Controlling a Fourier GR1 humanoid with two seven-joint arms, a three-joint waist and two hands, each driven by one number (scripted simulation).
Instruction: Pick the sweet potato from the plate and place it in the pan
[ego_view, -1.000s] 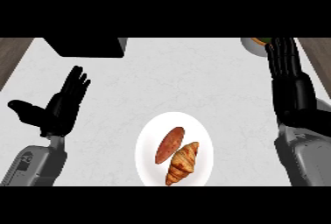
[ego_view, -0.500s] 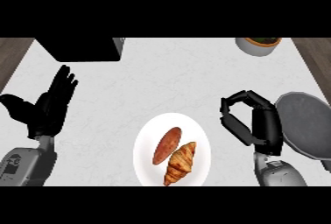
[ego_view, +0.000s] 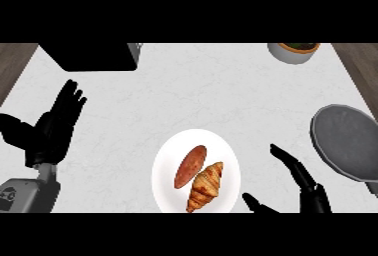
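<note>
Head view shows the sweet potato (ego_view: 190, 166) lying on the white plate (ego_view: 168, 165), touching a croissant (ego_view: 206, 186). Both the right robot hand (ego_view: 301, 177) and left robot hand (ego_view: 53, 127) are open. The grey pan (ego_view: 348, 142) sits right on the pale marbled bench (ego_view: 214, 95).

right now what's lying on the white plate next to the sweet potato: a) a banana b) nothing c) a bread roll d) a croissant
d, a golden, ridged croissant lies on the plate just right of the reddish sweet potato, the two side by side at the plate's middle.
</note>
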